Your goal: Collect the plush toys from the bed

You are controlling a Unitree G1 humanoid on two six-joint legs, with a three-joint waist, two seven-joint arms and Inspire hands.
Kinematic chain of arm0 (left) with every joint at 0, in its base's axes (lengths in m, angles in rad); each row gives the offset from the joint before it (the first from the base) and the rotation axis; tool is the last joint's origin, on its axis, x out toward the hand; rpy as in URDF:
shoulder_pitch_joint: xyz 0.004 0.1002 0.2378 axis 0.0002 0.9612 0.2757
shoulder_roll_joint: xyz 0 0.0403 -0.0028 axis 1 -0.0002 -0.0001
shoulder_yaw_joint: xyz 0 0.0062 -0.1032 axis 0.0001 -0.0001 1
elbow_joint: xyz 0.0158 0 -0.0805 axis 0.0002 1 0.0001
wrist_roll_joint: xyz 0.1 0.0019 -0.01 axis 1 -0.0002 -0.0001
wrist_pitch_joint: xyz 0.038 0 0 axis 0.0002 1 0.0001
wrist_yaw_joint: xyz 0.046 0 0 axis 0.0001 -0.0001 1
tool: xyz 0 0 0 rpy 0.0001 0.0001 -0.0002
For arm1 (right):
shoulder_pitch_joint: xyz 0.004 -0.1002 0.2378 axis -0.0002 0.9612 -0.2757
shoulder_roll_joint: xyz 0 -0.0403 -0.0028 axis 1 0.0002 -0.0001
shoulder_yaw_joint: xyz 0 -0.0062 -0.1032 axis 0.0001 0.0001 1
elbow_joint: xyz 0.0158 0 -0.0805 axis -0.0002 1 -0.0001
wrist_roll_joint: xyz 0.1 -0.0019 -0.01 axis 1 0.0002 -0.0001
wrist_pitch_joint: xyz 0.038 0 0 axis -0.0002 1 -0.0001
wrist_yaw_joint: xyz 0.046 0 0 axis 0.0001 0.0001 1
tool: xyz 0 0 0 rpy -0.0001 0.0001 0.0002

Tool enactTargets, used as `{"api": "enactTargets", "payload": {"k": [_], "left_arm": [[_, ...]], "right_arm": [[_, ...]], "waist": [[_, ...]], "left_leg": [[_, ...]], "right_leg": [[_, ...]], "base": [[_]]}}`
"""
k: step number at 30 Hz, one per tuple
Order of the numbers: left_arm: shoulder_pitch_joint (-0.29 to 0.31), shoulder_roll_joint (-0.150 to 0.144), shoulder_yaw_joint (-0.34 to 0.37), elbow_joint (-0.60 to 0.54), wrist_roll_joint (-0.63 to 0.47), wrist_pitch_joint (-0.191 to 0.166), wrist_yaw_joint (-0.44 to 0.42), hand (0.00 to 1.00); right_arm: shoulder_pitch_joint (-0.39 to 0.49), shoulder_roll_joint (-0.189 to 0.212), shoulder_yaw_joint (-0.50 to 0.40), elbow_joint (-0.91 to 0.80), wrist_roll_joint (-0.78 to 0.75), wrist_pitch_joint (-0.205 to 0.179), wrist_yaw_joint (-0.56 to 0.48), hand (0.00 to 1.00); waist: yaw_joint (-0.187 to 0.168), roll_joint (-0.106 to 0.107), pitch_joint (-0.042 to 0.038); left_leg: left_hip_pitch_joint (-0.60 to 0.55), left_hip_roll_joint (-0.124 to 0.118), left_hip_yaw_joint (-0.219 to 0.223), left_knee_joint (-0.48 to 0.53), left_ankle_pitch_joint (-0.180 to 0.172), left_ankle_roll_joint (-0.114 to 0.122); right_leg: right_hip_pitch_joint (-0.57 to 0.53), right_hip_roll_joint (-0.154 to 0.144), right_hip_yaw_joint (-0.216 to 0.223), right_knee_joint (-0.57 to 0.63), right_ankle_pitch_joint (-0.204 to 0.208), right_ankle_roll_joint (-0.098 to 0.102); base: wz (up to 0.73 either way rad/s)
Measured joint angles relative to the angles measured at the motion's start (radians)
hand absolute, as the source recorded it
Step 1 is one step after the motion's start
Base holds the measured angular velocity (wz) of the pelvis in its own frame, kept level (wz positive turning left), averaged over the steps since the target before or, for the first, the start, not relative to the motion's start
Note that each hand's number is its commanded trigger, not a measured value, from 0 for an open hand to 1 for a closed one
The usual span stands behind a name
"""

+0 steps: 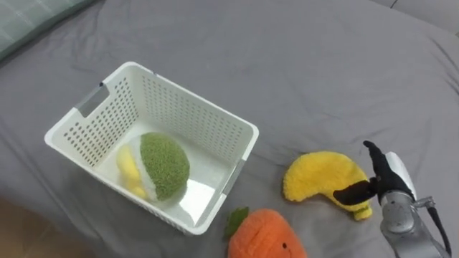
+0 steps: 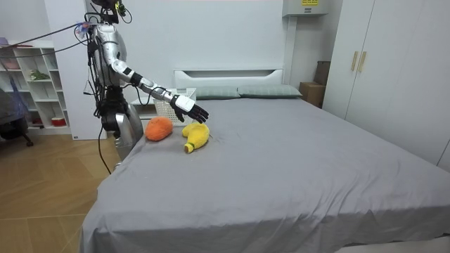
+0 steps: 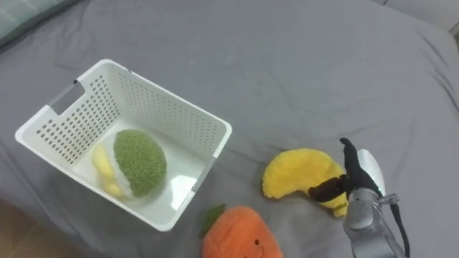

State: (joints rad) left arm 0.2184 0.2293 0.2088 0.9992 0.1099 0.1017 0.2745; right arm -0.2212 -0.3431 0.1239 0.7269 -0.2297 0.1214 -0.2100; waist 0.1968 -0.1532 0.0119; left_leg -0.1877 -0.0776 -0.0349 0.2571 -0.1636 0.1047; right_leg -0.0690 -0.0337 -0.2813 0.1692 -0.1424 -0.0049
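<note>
A yellow plush banana (image 1: 321, 183) (image 3: 297, 178) (image 2: 196, 135) lies on the grey bed. An orange plush carrot with a green leaf (image 1: 265, 235) (image 3: 237, 235) (image 2: 159, 128) lies near the bed's side edge. A white perforated basket (image 1: 90, 122) (image 3: 54, 122) (image 2: 165, 107) holds a green and yellow plush toy (image 1: 159, 166) (image 3: 136, 163). My right hand (image 1: 387, 180) (image 3: 360, 179) (image 2: 188, 107) hovers just above the banana's right end, fingers relaxed and open, holding nothing.
The grey bedsheet (image 1: 301, 72) spreads wide to the far side and right. Pillows (image 2: 260, 91) lie by the white headboard. I stand at the bed's side, near a white shelf (image 2: 28, 84).
</note>
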Motion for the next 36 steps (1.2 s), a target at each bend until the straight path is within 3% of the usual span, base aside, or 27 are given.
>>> {"api": "enactTargets", "payload": {"k": [12, 18, 27, 36], "left_arm": [[-0.019, 0.019, -0.080, 0.001, -0.011, 0.001, -0.017, 0.00], [-0.027, 0.024, -0.117, 0.003, -0.020, 0.001, -0.020, 0.00], [-0.038, 0.024, -0.117, 0.019, -0.040, 0.001, -0.020, 0.00], [-0.057, 0.029, -0.116, 0.021, -0.039, 0.026, -0.020, 0.00]], "right_arm": [[-0.111, -0.003, 0.097, 0.174, 0.027, -0.023, -0.016, 0.00], [-0.132, -0.004, 0.105, 0.205, 0.027, -0.024, -0.016, 0.00], [-0.157, -0.014, 0.130, 0.274, 0.036, -0.024, 0.008, 0.00], [-0.161, -0.040, 0.141, 0.285, 0.032, 0.001, 0.114, 0.00]], "waist": [[0.035, -0.008, 0.0070], [0.035, -0.004, 0.0100], [0.040, -0.001, 0.0135], [0.049, -0.002, 0.0132]], "left_leg": [[-0.047, -0.007, -0.044, 0.003, 0.000, 0.000], [-0.065, -0.008, -0.048, 0.012, 0.001, 0.000], [-0.080, -0.008, -0.051, 0.018, 0.001, -0.001], [-0.078, -0.008, -0.053, 0.016, 0.001, -0.001]], "right_leg": [[-0.030, -0.005, -0.064, -0.003, 0.000, 0.000], [-0.044, -0.005, -0.073, -0.002, 0.000, 0.000], [-0.054, -0.005, -0.075, -0.001, 0.000, 0.000], [-0.054, -0.004, -0.078, -0.003, 0.000, 0.000]], "base": [[0.11], [0.02], [0.00], [0.00]]}}
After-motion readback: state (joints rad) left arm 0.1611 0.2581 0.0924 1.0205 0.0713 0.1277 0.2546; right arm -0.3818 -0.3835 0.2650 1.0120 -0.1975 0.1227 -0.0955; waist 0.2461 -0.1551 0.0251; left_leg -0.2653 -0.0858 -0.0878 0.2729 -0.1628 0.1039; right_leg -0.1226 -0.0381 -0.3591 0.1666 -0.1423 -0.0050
